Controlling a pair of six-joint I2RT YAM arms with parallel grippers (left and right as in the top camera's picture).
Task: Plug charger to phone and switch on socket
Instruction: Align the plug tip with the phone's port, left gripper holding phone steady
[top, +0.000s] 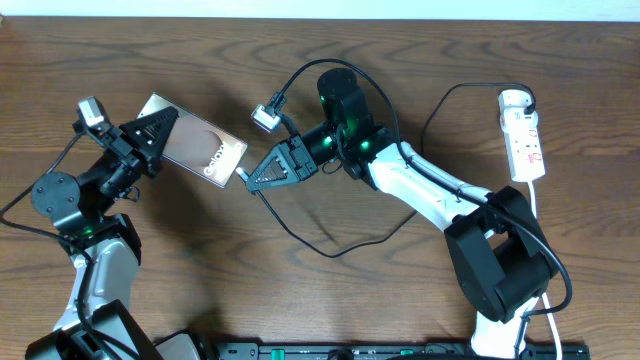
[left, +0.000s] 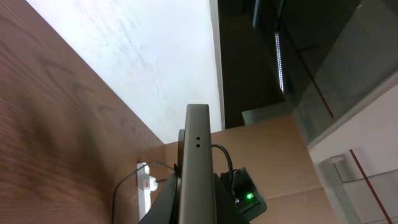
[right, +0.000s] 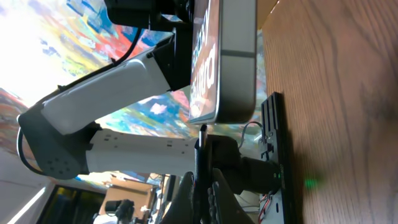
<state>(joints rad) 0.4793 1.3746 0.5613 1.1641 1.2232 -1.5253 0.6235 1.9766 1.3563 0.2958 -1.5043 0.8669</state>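
Observation:
My left gripper (top: 163, 136) is shut on the phone (top: 205, 152) and holds it tilted above the table. In the left wrist view (left: 198, 214) the phone (left: 198, 155) shows edge-on. My right gripper (top: 252, 180) is shut on the charger's plug end (top: 243, 176), whose tip sits at the phone's lower edge. In the right wrist view the fingers (right: 204, 183) pinch the thin plug (right: 202, 140) just under the phone's end (right: 225, 68); I cannot tell if it is inserted. The black cable (top: 330, 250) loops over the table. The socket strip (top: 523, 135) lies at the far right.
The strip's white cord (top: 537, 215) runs down past the right arm's base. The strip also shows in the left wrist view (left: 148, 185). A black rail (top: 400, 350) lies along the table's front edge. The cable loop crosses the middle of the wooden table (top: 400, 290).

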